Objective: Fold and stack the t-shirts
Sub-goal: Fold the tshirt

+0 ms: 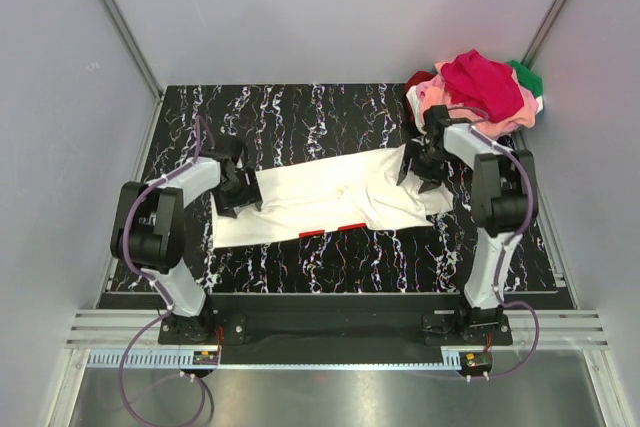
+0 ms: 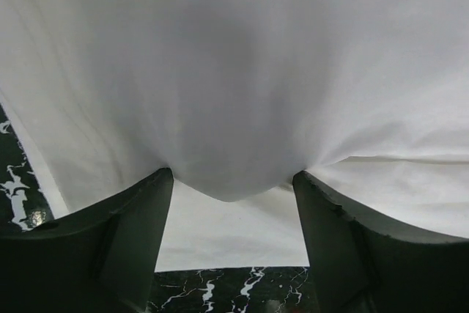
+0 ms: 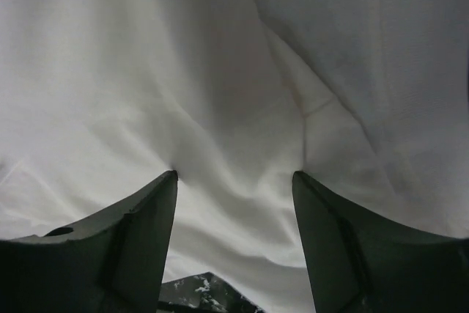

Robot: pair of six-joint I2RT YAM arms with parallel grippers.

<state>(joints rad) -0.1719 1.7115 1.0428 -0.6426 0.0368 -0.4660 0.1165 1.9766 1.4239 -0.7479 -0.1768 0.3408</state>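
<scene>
As t-shirt [image 1: 330, 197] lies flat, pile [image 1: 480, 92] crowds far right.

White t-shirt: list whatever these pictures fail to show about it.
- What the red marks are: top view, only slivers peek from the white t-shirt's near edge.
- Its outline: both wrist views, cut off by frame edges.
- Its far right part: top view, covered by the right gripper.

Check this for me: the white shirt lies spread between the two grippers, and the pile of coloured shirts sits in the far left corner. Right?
Not quite. The pile sits in the far right corner, as the top view shows. The rest holds: the white shirt lies spread between the left gripper and the right gripper.
</scene>
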